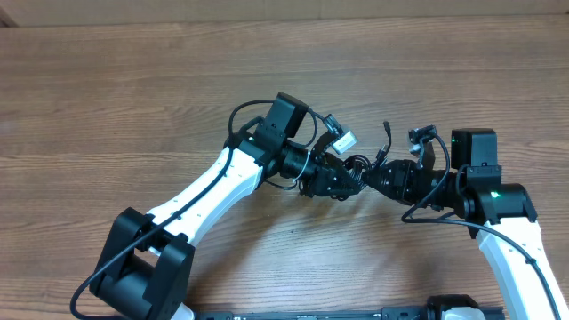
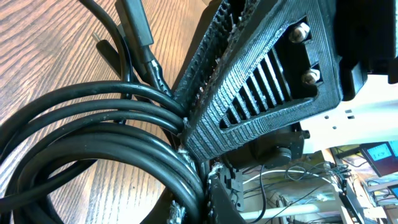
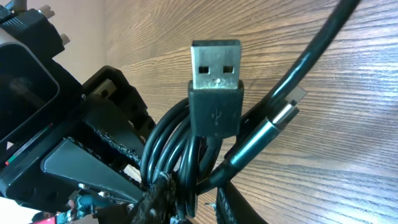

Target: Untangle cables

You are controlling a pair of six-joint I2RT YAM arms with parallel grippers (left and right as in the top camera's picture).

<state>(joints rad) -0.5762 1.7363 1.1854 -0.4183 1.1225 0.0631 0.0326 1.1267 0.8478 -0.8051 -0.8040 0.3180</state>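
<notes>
USB plug (image 3: 214,62) fills the right wrist view: metal mouth up the frame, away from the fingertips, long axis roughly in line with the gripper's reach. It stands in front of the coiled cables (image 3: 168,149). A second, silver-tipped plug (image 3: 281,115) lies just right of it and tilts up and to the right.

Overhead: the bundle sits mid-table (image 1: 133,80), squeezed between the two claws. Left gripper (image 1: 342,182) reaches in from the left, right gripper (image 1: 372,178) from the right. They are nose to nose, almost touching, on a left-right line.

Claw state: the left is clenched on the cables, the right is part open. In the left wrist view several loops (image 2: 93,124) run side by side and vanish into the ribbed fingers. In the right wrist view the coil drops between the fingers at the bottom edge.

Governing relation: the knot lies on the line joining the claws, so neither arm is nearer. The loops' long axis runs mostly front to back, while loose plug ends (image 1: 387,135) stray to the far side, closer to the right gripper. A white camera sits on the left gripper.

Judgement: the next move is to close the right gripper. The plugs cross the coil, so a snag is likely.
</notes>
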